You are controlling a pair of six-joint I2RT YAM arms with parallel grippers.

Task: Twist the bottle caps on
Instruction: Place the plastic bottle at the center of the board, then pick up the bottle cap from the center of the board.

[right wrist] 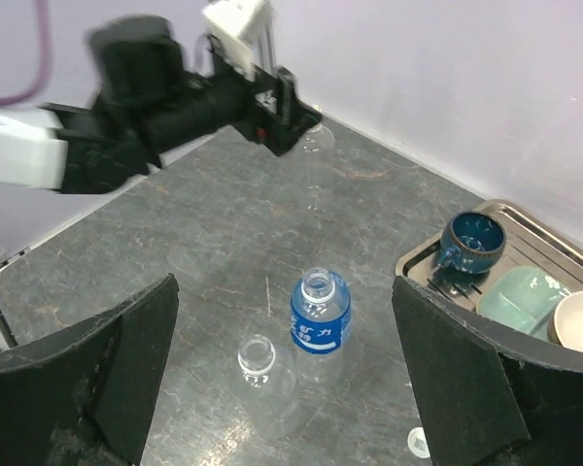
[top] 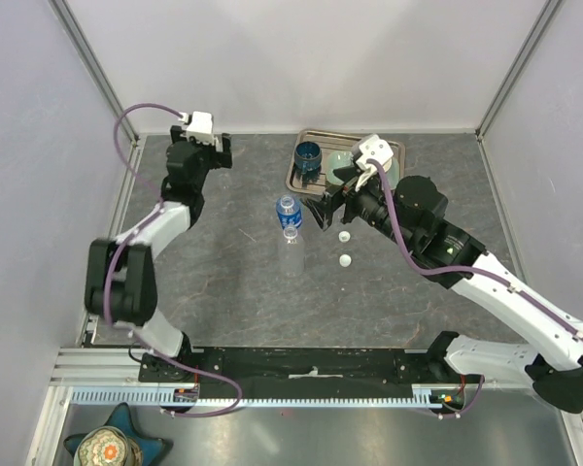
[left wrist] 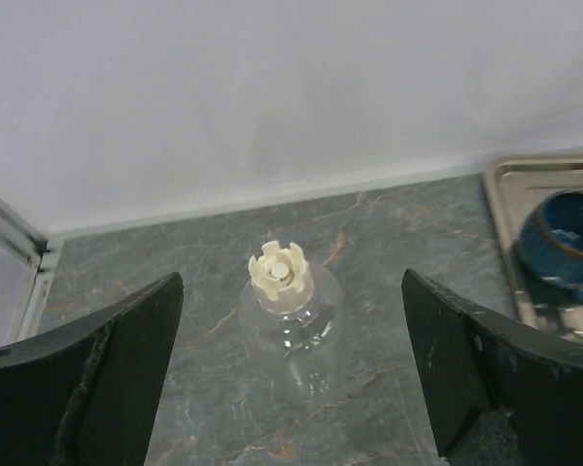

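A clear bottle point(left wrist: 290, 325) stands near the back wall with a cream cap point(left wrist: 280, 275) on its neck. My left gripper point(left wrist: 290, 291) is open, its fingers wide on either side of this bottle and short of it; in the top view the gripper point(top: 223, 153) is at the back left. A blue-labelled bottle point(top: 289, 211) and a clear bottle point(top: 291, 248) stand uncapped mid-table, also in the right wrist view point(right wrist: 320, 313) point(right wrist: 257, 357). Two white caps point(top: 344, 236) point(top: 345, 260) lie to their right. My right gripper point(top: 321, 212) is open and empty beside and above the labelled bottle.
A metal tray point(top: 296, 180) at the back holds a dark blue cup point(top: 308, 157), a pale green dish point(right wrist: 520, 296) and a white bowl point(right wrist: 578, 325). The tray's corner and cup show in the left wrist view point(left wrist: 505, 223). Walls close the back and sides.
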